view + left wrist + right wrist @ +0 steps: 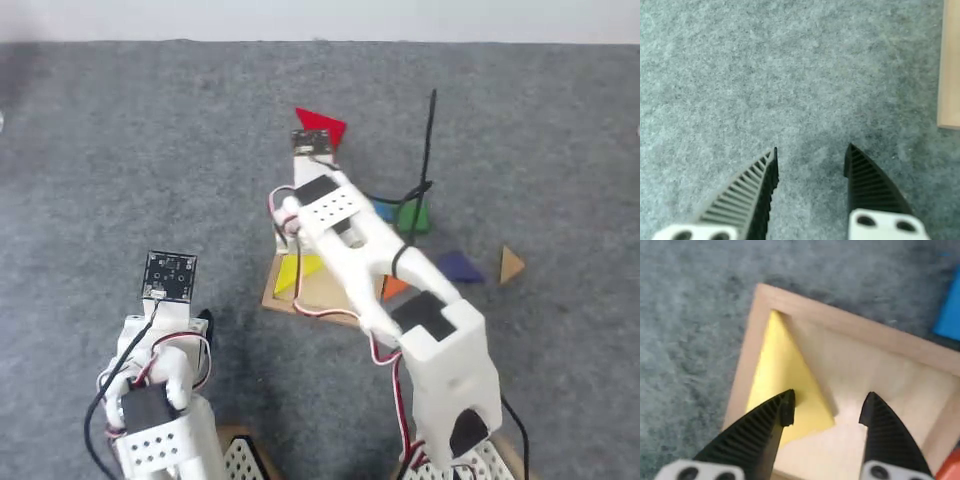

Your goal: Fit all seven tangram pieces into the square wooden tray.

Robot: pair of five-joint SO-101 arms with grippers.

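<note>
The right arm [350, 230] lies across the tray [840, 320], hiding much of it — 1 yellow triangle [785, 380] sits inside. The right gripper [827, 407] and left gripper [812, 155] — 2 — gape empty.

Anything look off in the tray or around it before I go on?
Nothing stands out. The yellow triangle lies flat in a corner of the wooden tray, one edge along its wall. The right gripper hangs open over it.
</note>
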